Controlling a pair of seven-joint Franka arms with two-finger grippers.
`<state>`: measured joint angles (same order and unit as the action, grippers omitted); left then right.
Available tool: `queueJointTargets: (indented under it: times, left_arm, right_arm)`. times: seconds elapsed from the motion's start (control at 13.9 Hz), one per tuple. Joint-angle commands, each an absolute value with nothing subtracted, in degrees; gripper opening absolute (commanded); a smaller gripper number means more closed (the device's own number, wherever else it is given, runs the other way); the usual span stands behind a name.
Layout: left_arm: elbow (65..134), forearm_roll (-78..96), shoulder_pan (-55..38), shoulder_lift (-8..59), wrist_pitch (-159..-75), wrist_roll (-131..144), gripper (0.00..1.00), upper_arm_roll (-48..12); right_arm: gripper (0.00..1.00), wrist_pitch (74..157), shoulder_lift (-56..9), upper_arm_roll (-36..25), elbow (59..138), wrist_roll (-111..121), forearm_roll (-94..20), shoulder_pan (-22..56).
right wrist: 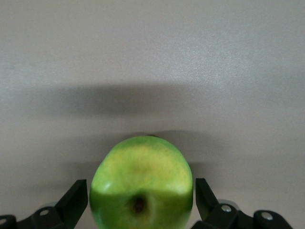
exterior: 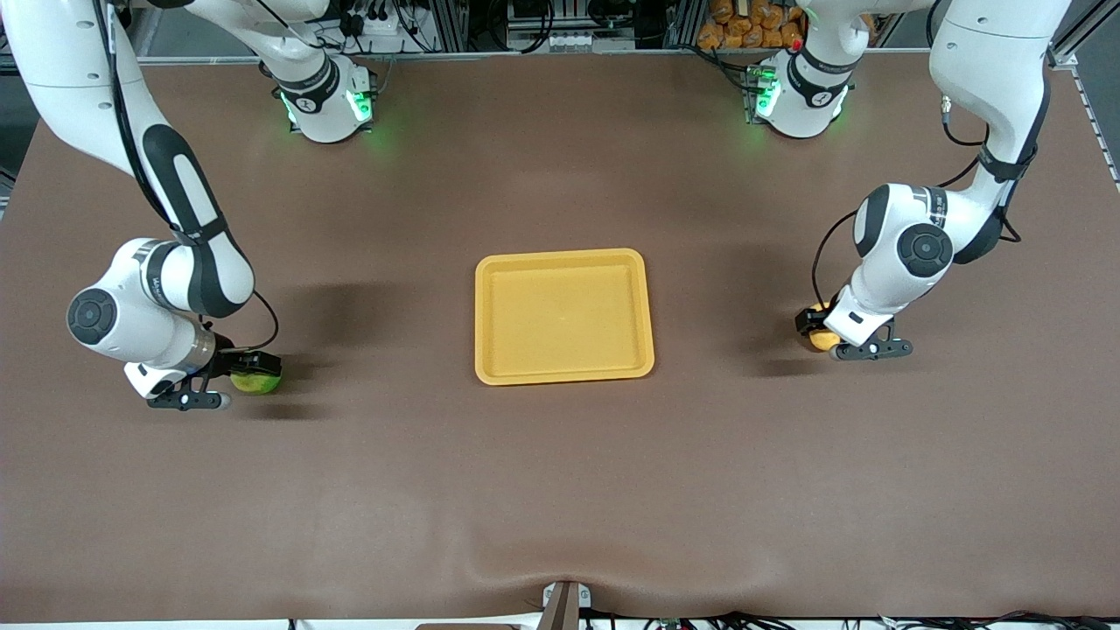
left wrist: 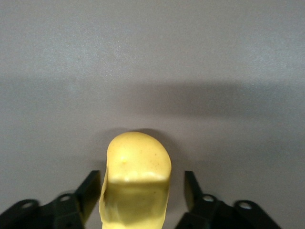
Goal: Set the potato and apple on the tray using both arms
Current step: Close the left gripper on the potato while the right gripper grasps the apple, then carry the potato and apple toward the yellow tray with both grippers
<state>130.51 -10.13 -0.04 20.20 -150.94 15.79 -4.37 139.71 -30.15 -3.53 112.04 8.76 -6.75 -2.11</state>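
The yellow-orange tray lies bare at the table's middle. The potato rests on the table toward the left arm's end. My left gripper is down around it, and in the left wrist view the potato sits between the fingers, with a gap showing on one side. The green apple lies toward the right arm's end. My right gripper straddles the apple, its fingers standing open just off each side.
The brown table mat spreads wide around the tray. Both arm bases glow green along the table's edge farthest from the front camera. Orange items are stacked off the table past that edge.
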Motion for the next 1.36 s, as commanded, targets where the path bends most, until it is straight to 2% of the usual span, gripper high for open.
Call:
queueJointTargets:
  times: [0.0,0.07,0.14,0.22,0.36,0.65,0.86,1.15,1.29]
  left_arm:
    - [130.78,-10.55,-0.09,20.22,-151.79,16.44,0.45,-4.75]
    - [130.69,-10.55,0.0,19.95,-151.61,15.57,0.35,-5.27]
    - [130.69,-10.55,0.09,19.6,-151.44,14.86,0.33,-5.97]
    - [130.43,-10.55,0.09,18.9,-151.35,14.68,0.3,-6.67]
    - [129.82,-10.55,0.09,17.32,-150.56,14.94,0.25,-8.34]
    - [124.82,-10.55,0.09,15.21,-142.23,15.99,0.24,-12.91]
    - [119.46,-10.55,-0.09,15.55,-134.49,20.2,0.24,-17.13]
    - [113.92,-10.46,-1.66,17.66,-132.98,27.14,0.22,-20.73]
    - [110.41,-10.28,-4.29,18.98,-131.14,32.06,0.2,-20.92]
  right_arm:
    - [1.0,140.18,-31.29,-2.99,110.83,9.84,-7.82,-3.08]
    - [0.75,140.19,-31.2,-2.99,110.66,10.02,-7.82,-3.08]
    - [0.2,140.1,-31.2,-2.99,110.48,11.15,-7.82,-3.08]
    - [0.0,140.01,-31.2,-2.99,110.39,13.42,-7.82,-3.08]
    - [0.0,139.57,-30.94,-2.99,110.39,14.85,-7.82,-2.81]
    - [0.0,137.21,-27.08,-2.73,109.87,17.48,-7.73,-2.2]
    - [0.0,127.74,-24.7,-2.64,106.36,19.76,-7.65,-2.11]
    - [0.0,110.96,-24.52,-2.29,96.88,23.37,-7.82,0.34]
    - [0.0,106.97,-24.43,-1.32,93.62,24.86,-7.82,2.97]
